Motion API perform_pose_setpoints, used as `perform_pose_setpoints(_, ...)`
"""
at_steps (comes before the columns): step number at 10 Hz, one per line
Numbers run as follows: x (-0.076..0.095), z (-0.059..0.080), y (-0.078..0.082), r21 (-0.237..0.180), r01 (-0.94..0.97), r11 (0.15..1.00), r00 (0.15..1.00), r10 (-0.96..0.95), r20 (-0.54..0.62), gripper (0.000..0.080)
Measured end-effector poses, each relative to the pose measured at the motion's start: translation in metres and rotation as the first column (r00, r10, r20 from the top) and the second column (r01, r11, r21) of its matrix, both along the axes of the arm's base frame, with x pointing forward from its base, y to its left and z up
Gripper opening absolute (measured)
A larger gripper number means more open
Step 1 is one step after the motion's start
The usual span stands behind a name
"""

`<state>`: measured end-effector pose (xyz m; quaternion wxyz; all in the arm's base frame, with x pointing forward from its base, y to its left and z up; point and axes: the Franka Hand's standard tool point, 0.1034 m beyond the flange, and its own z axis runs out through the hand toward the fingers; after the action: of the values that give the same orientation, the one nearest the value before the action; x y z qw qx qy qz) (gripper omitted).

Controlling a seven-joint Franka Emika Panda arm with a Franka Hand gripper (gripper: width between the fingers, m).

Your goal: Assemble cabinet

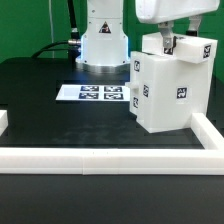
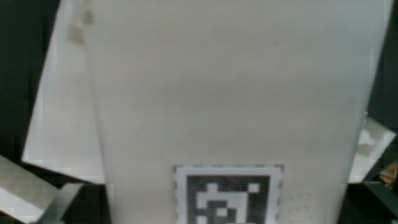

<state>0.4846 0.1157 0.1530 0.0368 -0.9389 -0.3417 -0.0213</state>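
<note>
Jaws of your gripper point(image 1: 172, 43) stand wide apart and straddle the smaller white block on top of the cabinet point(image 1: 165, 88), the large white boxy plastic body with square black-and-white tags on its faces; the pads press the block's sides, and the wrist view shows dark fingers point(image 2: 375, 152) flanking the white face on both sides, one low at each edge. You will find the cabinet standing upright on the black table point(image 1: 40, 85), at the exterior view's right, behind the far end of the right side rail, with a gap to the long low white border rail point(image 1: 90, 155) in front. That placement looks deliberate: the rail would brace the body against sliding while you work on it from above. The smaller white block sits on the cabinet's top under the hand, but its edges merge with the body. Well apart, toward the exterior view's left and nearer the robot base point(image 1: 103, 45), the thin flat white marker board point(image 1: 95, 94) lies flat on the table. Judging from this, you are holding the smaller block on top of the body.
</note>
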Motion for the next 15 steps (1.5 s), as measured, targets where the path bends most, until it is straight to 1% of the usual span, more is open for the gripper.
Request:
perform_pose_setpoints(3,0.0019,0.0004,-0.0022,0.007,0.169,0.986,0.985,-0.169,-0.010,0.0558)
perform_pose_setpoints(4,0.0029,0.0006,-0.0027,0.008,0.270,0.963,0.963,-0.270,-0.015,0.0558)
perform_pose_setpoints(5,0.0034,0.0007,-0.0027,0.009,0.305,0.952,0.952,-0.305,-0.017,0.0558)
perform_pose_setpoints(7,0.0039,0.0012,-0.0019,0.009,0.452,0.892,0.892,-0.451,-0.029,0.0558)
perform_pose_setpoints(9,0.0041,0.0017,-0.0019,0.007,0.546,0.838,0.838,-0.545,-0.037,0.0558)
perform_pose_setpoints(13,0.0050,0.0028,-0.0031,0.001,0.734,0.680,0.679,-0.732,-0.057,0.0558)
perform_pose_setpoints(15,0.0051,0.0033,-0.0033,-0.004,0.821,0.571,0.569,-0.820,-0.067,0.0560)
